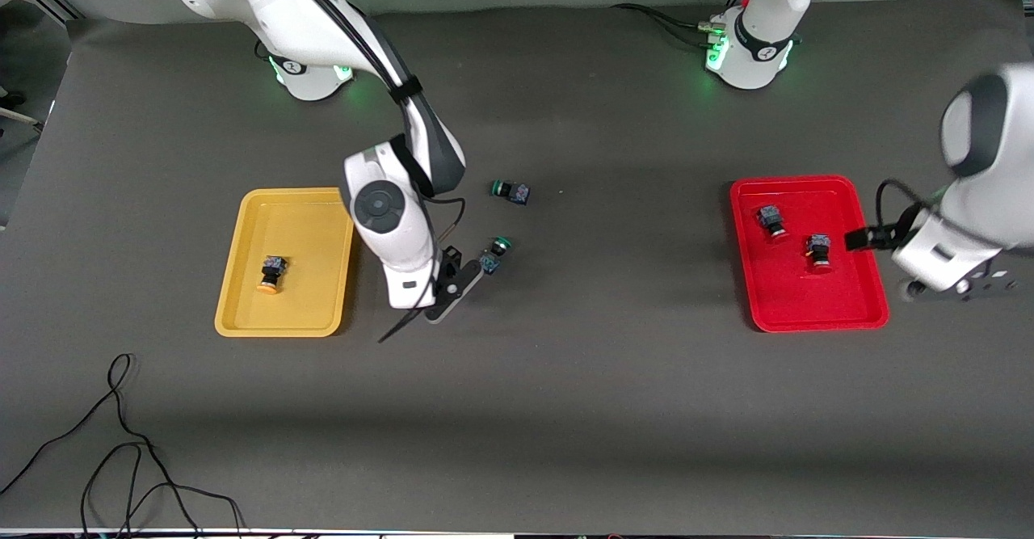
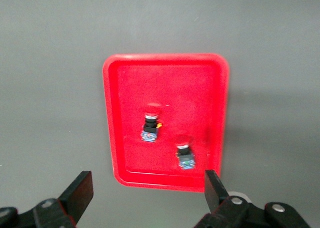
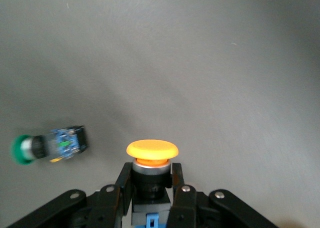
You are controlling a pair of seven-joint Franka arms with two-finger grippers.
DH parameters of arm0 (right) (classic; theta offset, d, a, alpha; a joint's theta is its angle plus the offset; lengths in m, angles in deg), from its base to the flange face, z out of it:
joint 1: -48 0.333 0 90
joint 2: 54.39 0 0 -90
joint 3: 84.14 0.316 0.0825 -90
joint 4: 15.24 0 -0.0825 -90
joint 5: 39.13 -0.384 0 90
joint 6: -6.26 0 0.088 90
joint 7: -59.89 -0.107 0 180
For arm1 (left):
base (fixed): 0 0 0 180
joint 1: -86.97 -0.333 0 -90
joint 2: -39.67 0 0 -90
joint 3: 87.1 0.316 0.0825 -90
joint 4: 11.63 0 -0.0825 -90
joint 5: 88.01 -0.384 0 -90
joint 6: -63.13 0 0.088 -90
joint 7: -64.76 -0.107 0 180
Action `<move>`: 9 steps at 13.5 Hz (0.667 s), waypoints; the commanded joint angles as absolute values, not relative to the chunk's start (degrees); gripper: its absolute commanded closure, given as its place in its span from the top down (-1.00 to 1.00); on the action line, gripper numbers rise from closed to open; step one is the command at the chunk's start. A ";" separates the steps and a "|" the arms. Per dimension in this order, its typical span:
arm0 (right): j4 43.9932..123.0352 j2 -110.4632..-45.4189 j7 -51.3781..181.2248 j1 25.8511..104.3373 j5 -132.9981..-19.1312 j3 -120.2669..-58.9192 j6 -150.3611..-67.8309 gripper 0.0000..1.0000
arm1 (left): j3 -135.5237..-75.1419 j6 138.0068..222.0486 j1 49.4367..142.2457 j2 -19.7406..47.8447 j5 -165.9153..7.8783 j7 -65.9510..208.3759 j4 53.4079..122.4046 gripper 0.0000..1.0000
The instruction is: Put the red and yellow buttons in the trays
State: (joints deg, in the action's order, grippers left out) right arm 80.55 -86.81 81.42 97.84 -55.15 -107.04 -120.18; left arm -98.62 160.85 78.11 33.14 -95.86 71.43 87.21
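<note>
One yellow button (image 3: 152, 150) sits clamped in my right gripper (image 3: 151, 188) above the table beside the yellow tray (image 1: 242, 296), which holds another. My left gripper (image 2: 147, 193), fingers apart, hovers by the red tray (image 2: 116, 138) holding two red buttons (image 2: 151, 119).

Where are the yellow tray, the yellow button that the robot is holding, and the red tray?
yellow tray (image 1: 311, 224): front view, bare floor of the tray.
yellow button (image 3: 152, 150): right wrist view, its orange-yellow cap, body clamped in the right gripper (image 3: 152, 195).
red tray (image 2: 131, 87): left wrist view, bare floor.
</note>
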 commanded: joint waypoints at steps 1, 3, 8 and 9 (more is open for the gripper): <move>74.16 -85.51 71.00 97.57 -55.22 -109.62 -108.65 -0.83 | -99.22 160.16 79.05 40.00 -93.37 71.44 90.04 0.98; 74.49 -82.96 67.47 97.57 -55.13 -113.13 -104.76 -0.83 | -99.31 162.00 79.06 42.66 -93.37 71.18 91.99 0.98; 82.64 -77.87 64.46 98.18 -54.69 -125.17 -102.28 -0.84 | -101.49 163.06 77.31 42.40 -93.28 69.42 90.32 0.99; 85.19 -76.99 64.46 98.27 -54.69 -126.58 -102.89 -0.89 | -101.86 162.62 77.39 42.40 -93.37 69.42 90.32 0.99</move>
